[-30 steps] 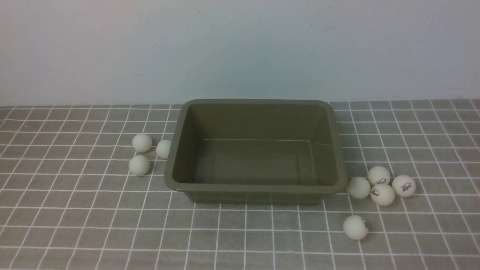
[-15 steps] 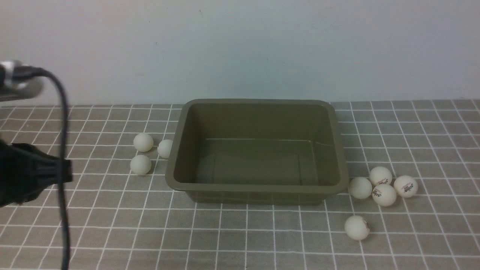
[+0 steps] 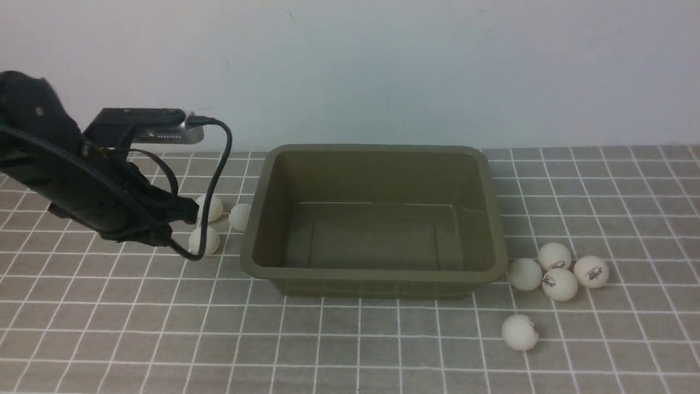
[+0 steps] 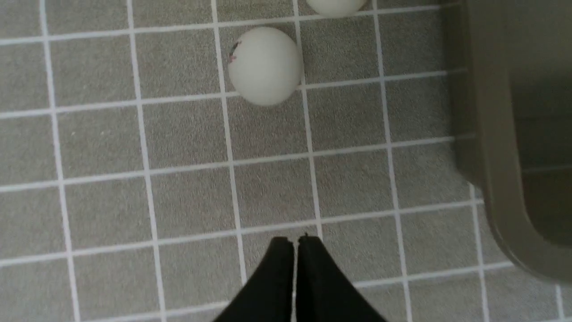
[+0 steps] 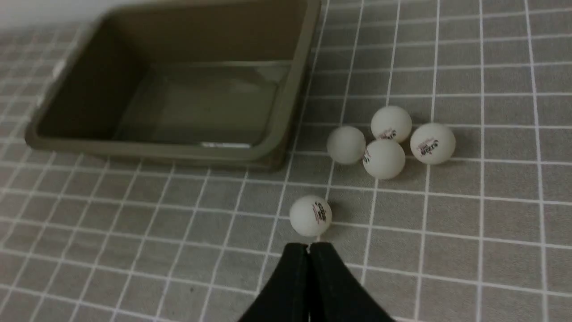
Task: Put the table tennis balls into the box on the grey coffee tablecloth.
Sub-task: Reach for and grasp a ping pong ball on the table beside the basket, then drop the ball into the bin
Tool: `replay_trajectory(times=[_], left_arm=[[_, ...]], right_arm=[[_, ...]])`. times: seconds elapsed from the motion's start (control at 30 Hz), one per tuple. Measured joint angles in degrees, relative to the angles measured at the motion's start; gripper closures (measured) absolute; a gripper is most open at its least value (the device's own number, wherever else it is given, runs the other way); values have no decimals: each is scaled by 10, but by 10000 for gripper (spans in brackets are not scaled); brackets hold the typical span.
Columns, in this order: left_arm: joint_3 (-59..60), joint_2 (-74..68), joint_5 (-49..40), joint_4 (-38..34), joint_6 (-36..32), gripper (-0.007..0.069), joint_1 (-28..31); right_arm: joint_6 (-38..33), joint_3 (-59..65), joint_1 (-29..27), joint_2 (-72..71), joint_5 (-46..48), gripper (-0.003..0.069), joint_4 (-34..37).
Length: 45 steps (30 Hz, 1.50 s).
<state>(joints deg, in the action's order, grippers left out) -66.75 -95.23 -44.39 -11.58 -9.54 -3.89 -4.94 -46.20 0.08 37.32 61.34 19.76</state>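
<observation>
Table tennis balls, eight in number, rest on the grey tablecloth (image 3: 350, 345) outside the box (image 3: 377, 276). Three are located to the left of the box: a rear ball (image 3: 209, 208), a front ball (image 3: 204, 241) and an inner ball (image 3: 239, 217) just beside the box wall. Five are located to the right. Four of these form a cluster near the front right corner of the box: a plain-faced ball (image 3: 525, 274) closest to it, a back ball (image 3: 554, 257), a middle ball (image 3: 560, 284) and an outer ball (image 3: 591, 272). The fifth, a separate ball (image 3: 520, 332), lies nearer the viewer, apart from the cluster. The box is upright, open at the top, with a bare interior. The left arm (image 3: 109, 180), carrying a black cable (image 3: 219, 169), extends over the left side and partly hides two balls. The left fingers (image 4: 296, 250) are clenched, grasping nothing. The right fingers (image 5: 308, 255) are likewise clenched and unloaded.
</observation>
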Motion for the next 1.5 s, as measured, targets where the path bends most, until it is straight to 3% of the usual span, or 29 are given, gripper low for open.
replay_trajectory(times=[0.17, 0.33, 0.4, 0.57, 0.7, 0.77, 0.8, 0.97, 1.1, 1.2, 1.37, 1.5], left_arm=[[-61, -89, 1, 0, -32, 545, 0], [-115, -153, 18, 0, -39, 337, 0], [-128, -171, 31, 0, -40, 221, 0], [-131, -207, 61, 0, -40, 102, 0], [-131, -232, 74, 0, -40, 136, 0], [-134, -236, 68, 0, -40, 272, 0], [-136, -236, 61, 0, -41, 288, 0], [-170, -185, -30, 9, -41, 272, 0], [-197, -115, -75, -9, -41, 272, -7], [-203, -59, -81, -76, -61, 272, -49], [-203, -69, -86, -107, -81, 272, -126], [-203, -106, -81, -108, -78, 272, -164]], right_arm=[[-17, -39, 0, 49, 6, 673, 1], [-17, -39, 0, 49, 6, 673, 1], [-17, -39, 0, 49, 6, 673, 1], [-18, -39, 0, 49, 6, 673, 1], [-18, -39, 0, 49, 6, 673, 1], [-18, -39, 0, 49, 6, 673, 1], [-18, -39, 0, 49, 6, 673, 1], [-1, -39, 0, 50, 6, 673, -42], [74, -43, 0, 86, 12, 673, -135], [146, -43, -1, 174, 12, 673, -225], [168, -43, -5, 310, -44, 671, -234], [150, -44, -6, 412, -116, 611, -194]])
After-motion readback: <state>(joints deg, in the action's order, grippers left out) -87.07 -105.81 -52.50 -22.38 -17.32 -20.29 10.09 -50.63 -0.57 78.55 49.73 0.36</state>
